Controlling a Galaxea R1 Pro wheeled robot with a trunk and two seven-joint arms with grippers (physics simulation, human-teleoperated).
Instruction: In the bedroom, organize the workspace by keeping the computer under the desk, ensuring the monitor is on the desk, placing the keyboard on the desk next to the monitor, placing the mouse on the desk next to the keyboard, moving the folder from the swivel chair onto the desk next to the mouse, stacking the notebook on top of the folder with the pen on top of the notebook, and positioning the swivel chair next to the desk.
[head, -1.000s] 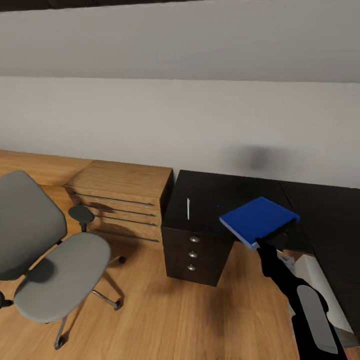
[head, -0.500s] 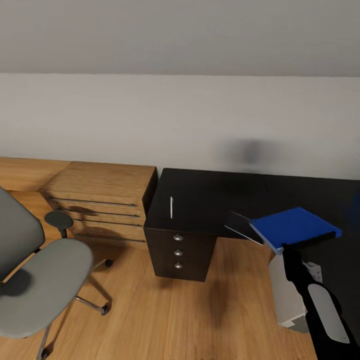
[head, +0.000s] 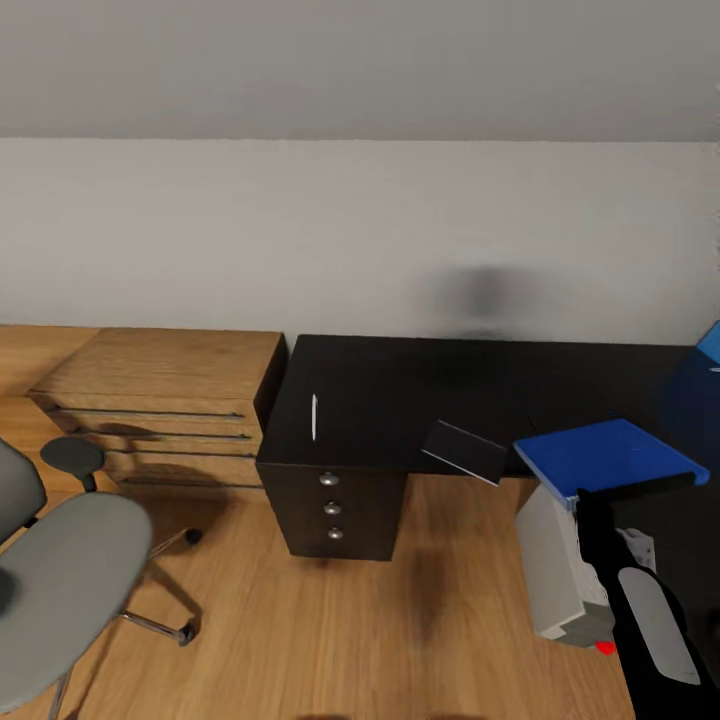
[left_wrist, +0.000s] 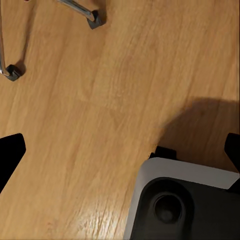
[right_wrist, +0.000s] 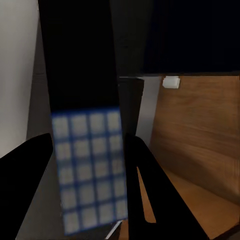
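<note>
pen (head: 314, 417) and notebook (head: 465, 452) lie on the desk (head: 400, 385); swivel chair (head: 55, 575) stands far left, computer (head: 558, 572) beneath.

We count one black desk (head: 400, 390), and on it one white pen (head: 314, 416) near its left edge and one dark notebook (head: 466, 451) at its front edge. We see one blue folder (head: 600, 455), one grey computer (head: 555, 570), one swivel chair (head: 60, 575), one wooden drawer chest (head: 160, 385) and three round drawer knobs (head: 329, 479).

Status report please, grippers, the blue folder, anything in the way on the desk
Right gripper shut on blue folder, held over the desk's front edge. Left gripper open over bare floor. Pen and a dark flat item on the desk.
</note>
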